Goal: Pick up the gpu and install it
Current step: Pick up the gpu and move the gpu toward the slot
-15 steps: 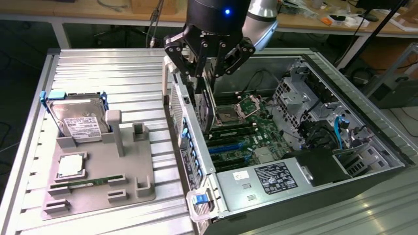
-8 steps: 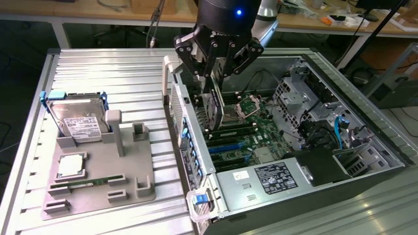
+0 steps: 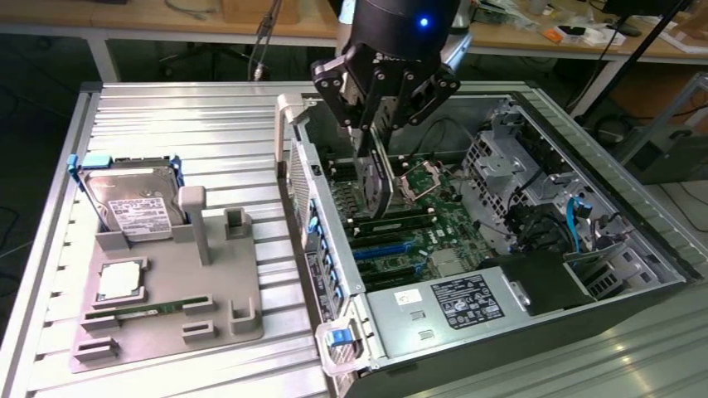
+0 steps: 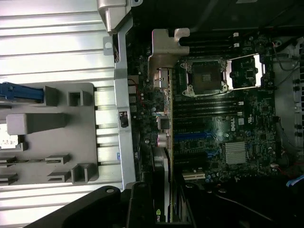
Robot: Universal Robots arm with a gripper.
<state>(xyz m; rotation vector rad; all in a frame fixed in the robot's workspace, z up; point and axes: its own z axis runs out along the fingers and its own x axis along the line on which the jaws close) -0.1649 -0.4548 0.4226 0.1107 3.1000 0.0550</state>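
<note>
- The end effector [image 3: 374, 124] hangs over the open computer case [image 3: 575, 149], its fingers clamped on the gpu [image 3: 379, 178] from both flat sides.
- The gpu is held on edge, long side pointing down into the case, near the case wall that faces the exterior view's left.
- Its lower end is still well above the motherboard [image 3: 415, 245]; it does not touch a slot.
- In the wrist view the gpu [image 4: 162, 166] shows edge-on as a narrow strip, with its silver end bracket [image 4: 164, 57] at the far end, beside the open processor socket [image 4: 204, 78].
- The same view shows the dark end effector [image 4: 161, 211] gripping the card's near end, and the blue expansion slots [image 4: 192, 136] lying just beside the card.
- A power supply with a white-printed label [image 3: 459, 303] sits at the near end of the case.
- On the ribbed metal worktop [image 3: 188, 124], well apart from the case, a gray holder tray [image 3: 221, 274] carries a hard drive [image 3: 133, 207], a processor chip [image 3: 119, 282] and a green RAM stick [image 3: 144, 313].
</note>
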